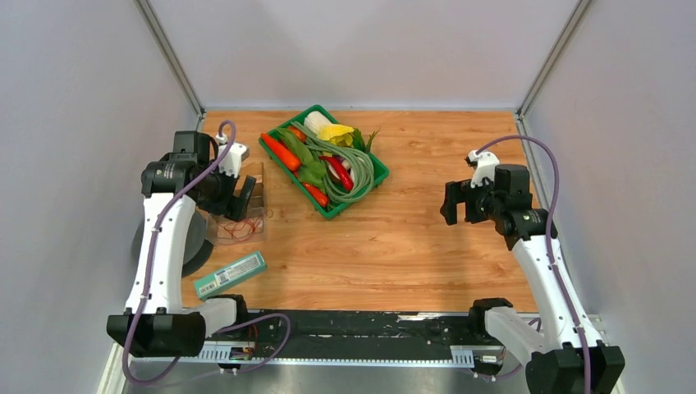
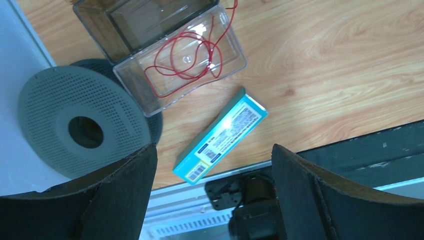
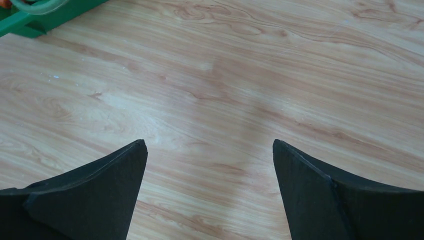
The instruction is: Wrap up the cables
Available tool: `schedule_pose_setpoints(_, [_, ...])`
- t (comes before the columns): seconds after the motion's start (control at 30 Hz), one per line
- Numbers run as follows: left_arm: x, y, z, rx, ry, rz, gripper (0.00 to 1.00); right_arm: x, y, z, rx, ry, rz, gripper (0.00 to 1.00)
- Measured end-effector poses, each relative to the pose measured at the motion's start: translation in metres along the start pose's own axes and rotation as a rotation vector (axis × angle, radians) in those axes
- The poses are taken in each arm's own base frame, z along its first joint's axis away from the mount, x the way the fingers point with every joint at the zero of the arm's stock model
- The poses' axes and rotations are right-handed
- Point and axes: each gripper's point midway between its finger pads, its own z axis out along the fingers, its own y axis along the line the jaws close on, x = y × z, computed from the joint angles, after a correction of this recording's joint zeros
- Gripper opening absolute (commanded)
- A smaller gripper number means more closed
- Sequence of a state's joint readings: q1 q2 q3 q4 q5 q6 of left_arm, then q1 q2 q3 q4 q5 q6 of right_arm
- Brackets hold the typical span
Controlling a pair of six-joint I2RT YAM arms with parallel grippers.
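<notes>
Just beyond the left hand (image 2: 212,150), released wide, the red wire (image 2: 182,75) lay tangled in a clear tray (image 2: 135,91); the right hand (image 3: 209,145) hung equally released.

A clear hinged box (image 2: 145,97) lies open on the tabletop (image 1: 410,246). The thin wire (image 2: 180,75) lies looped in the box's nearer half, with one strand running out over its rim. A perforated disc (image 2: 45,110) sits left of the box and partly under it. A carton (image 2: 222,135) lies just before the box. A basket (image 1: 287,172) of vegetables stands behind and right of the box. The left tool (image 1: 249,195) hangs over the box. The right tool (image 1: 451,203) is well to the box's right.
</notes>
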State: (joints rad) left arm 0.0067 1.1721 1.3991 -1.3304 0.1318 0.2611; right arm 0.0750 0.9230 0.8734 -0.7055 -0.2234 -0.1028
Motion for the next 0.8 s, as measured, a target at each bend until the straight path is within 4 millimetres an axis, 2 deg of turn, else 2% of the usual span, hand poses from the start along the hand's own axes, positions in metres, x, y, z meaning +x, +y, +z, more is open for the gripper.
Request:
schedule_pose_setpoints(0.17, [0.009, 0.019, 0.000, -0.018, 0.013, 0.064, 0.92, -0.003, 0.012, 0.000, -0.081, 0.035, -0.015, 1.00])
schedule_pose_setpoints(0.37, [0.034, 0.055, 0.001, -0.061, 0.075, 0.150, 0.93, -0.001, 0.026, 0.003, -0.168, 0.067, -0.009, 1.00])
schedule_pose_setpoints(0.57, [0.050, 0.093, -0.004, -0.099, 0.126, 0.290, 0.93, -0.001, 0.035, 0.002, -0.224, 0.067, -0.010, 1.00])
schedule_pose_setpoints(0.8, [0.069, 0.130, 0.001, -0.073, 0.212, 0.453, 0.94, 0.004, 0.039, 0.003, -0.253, 0.089, -0.004, 1.00])
